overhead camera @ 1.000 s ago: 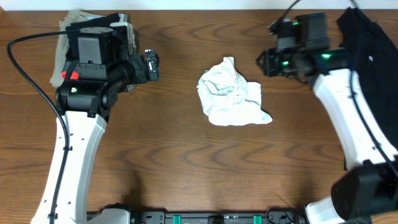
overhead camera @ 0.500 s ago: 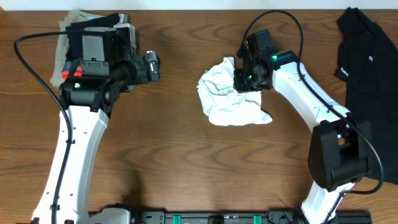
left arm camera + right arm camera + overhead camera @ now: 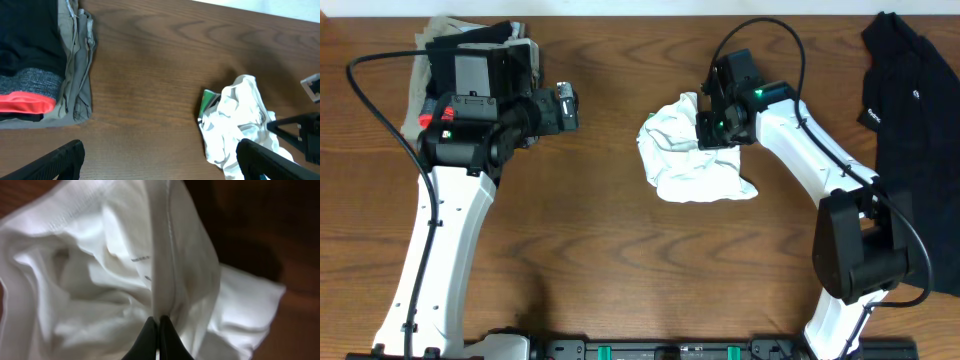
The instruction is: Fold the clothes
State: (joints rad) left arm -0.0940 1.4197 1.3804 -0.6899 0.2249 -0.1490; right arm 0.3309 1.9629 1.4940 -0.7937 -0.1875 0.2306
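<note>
Right gripper [image 3: 159,332] pinches shut on a seam fold of the white T-shirt [image 3: 692,165] crumpled mid-way across the table [image 3: 620,250], left gripper [image 3: 160,167] spread wide near the folded pile [image 3: 75,75], black shirt [image 3: 910,90] lying far right.

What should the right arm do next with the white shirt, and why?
Probably lift the right gripper straight up a little: it is pinched shut on a seam fold of the crumpled white T-shirt, which needs opening out before folding.
</note>
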